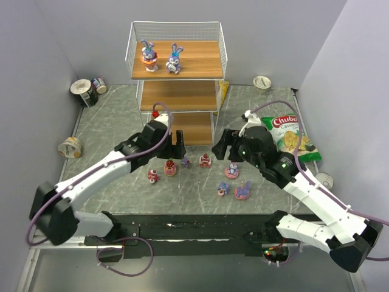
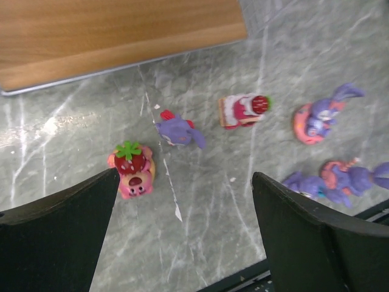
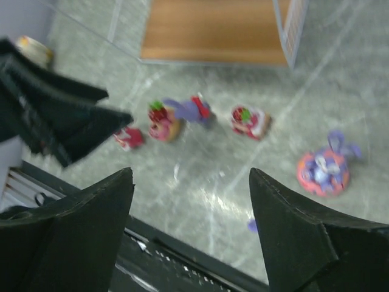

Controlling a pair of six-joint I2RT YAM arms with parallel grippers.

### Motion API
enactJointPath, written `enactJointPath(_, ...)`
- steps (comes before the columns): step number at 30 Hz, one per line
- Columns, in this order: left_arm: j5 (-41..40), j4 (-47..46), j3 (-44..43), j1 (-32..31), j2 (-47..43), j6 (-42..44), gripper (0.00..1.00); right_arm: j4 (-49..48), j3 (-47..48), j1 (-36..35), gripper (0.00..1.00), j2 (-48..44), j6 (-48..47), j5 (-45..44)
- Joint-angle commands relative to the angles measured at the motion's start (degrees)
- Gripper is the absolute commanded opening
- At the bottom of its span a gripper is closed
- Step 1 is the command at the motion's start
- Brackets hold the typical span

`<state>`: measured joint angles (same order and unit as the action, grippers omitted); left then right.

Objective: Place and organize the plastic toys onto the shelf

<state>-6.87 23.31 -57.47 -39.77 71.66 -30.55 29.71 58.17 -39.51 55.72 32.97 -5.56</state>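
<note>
The shelf (image 1: 176, 73) stands at the back, with two purple-blue bunnies (image 1: 149, 56) (image 1: 174, 59) upright on its top board. Several plastic toys lie scattered on the marble table in front of it. Below my left gripper (image 2: 185, 176) are a strawberry-topped pink figure (image 2: 132, 169), a small purple one (image 2: 179, 131), a tipped red-and-white one (image 2: 243, 109) and a bunny on a pink base (image 2: 316, 118). That gripper (image 1: 177, 146) hangs open and holds nothing. My right gripper (image 1: 220, 145) (image 3: 191, 173) is also open and empty above the same toys, including another pink-based bunny (image 3: 324, 169).
A green-red chip bag (image 1: 290, 137) lies at the right. Cans (image 1: 85, 91) sit in the back left corner, a tipped cup (image 1: 71, 147) at the left edge, a cup (image 1: 262, 81) at back right and a can (image 1: 324, 180) at near right. The grippers hang close together.
</note>
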Motion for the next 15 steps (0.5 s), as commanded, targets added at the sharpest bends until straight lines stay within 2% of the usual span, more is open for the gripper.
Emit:
enactJointPath(1, 8.8, -4.9, -1.8, 2.0, 5.7, 1.8, 0.96, 3.1, -1.3, -0.3, 0.88, -2.8, 2.6, -1.1)
enactJointPath(8, 11.0, -5.6, -3.2, 2.3, 12.5, -0.5, 0.99, 2.7, -3.5, 0.0, 0.92, -1.7, 2.8, 0.7)
enactJointPath(15, 10.7, -7.0, -3.6, 2.5, 15.6, -5.1, 0.89, 2.5, -4.1, 0.3, 0.91, 0.2, 2.9, 1.6)
